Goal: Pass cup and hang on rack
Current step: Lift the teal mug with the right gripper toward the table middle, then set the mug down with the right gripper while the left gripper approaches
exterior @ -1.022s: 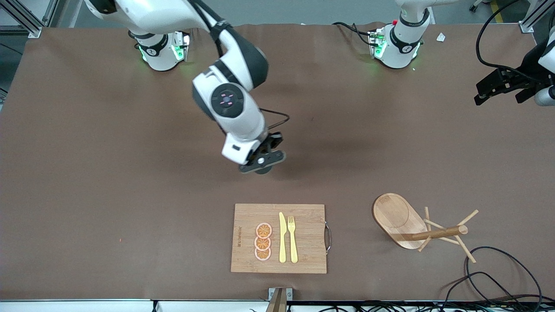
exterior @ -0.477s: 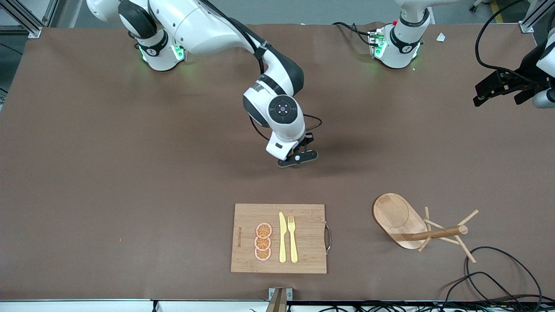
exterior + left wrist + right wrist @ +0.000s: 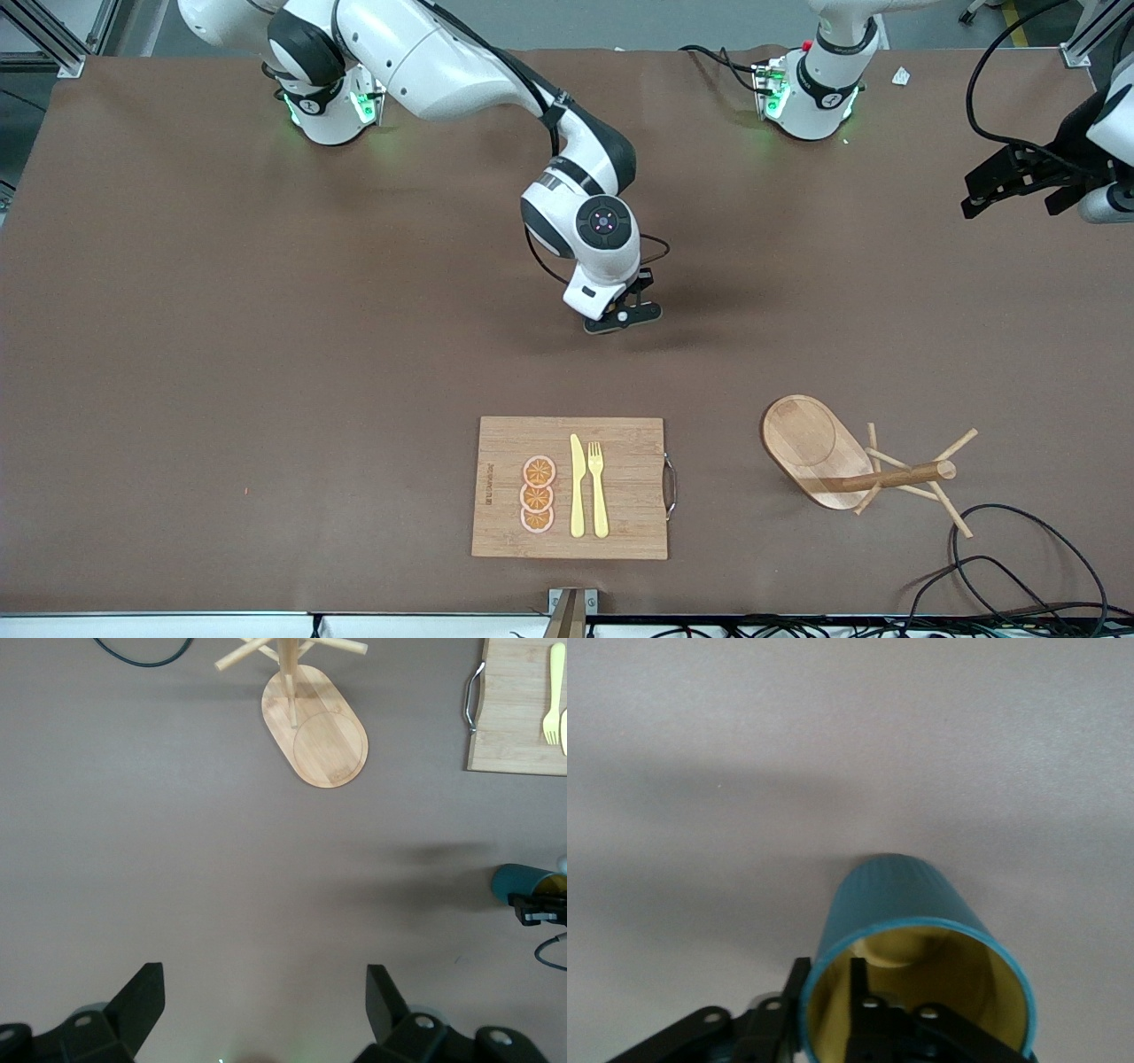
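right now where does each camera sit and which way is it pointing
Front view: high across the table, facing both bases; shows the right gripper low over mid-table, the waiting left gripper at the left arm's end, the cutting board and the rack.
Left wrist view: on the left wrist, looking down; own open jaws, the rack, the cup.
Right wrist view: on the right wrist, looking into the cup; one finger inside it.
Shared: the wrist views share the cup; front and left wrist views share the rack.

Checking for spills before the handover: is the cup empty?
Empty, as far as visible: the cup shows only bare yellow inside, with one finger of the right gripper reaching into it.
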Robot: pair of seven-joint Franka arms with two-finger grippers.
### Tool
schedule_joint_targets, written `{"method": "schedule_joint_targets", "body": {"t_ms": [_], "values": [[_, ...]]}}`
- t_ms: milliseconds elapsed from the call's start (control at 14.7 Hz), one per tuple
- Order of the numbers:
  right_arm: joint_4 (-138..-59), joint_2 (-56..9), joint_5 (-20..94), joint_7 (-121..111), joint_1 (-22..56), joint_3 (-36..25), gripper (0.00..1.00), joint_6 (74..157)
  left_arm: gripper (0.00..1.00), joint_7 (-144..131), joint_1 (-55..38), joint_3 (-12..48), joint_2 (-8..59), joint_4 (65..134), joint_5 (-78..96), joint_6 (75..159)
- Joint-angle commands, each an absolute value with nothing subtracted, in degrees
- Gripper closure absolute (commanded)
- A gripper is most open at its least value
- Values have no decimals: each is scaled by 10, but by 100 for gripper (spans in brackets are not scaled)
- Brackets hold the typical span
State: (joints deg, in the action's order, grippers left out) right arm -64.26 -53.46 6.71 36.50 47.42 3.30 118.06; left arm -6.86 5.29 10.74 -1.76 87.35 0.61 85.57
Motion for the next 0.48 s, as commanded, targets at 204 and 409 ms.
{"method": "schedule_joint_targets", "body": {"t_ms": [204, 409], "values": [[-626, -499, 65, 393, 465, 5, 0, 1153, 0, -168, 45, 157, 3, 871, -5, 862], [-626, -474, 67, 398, 429, 3, 0, 1153, 0, -252, 43, 215, 10, 895, -38, 879]]}}
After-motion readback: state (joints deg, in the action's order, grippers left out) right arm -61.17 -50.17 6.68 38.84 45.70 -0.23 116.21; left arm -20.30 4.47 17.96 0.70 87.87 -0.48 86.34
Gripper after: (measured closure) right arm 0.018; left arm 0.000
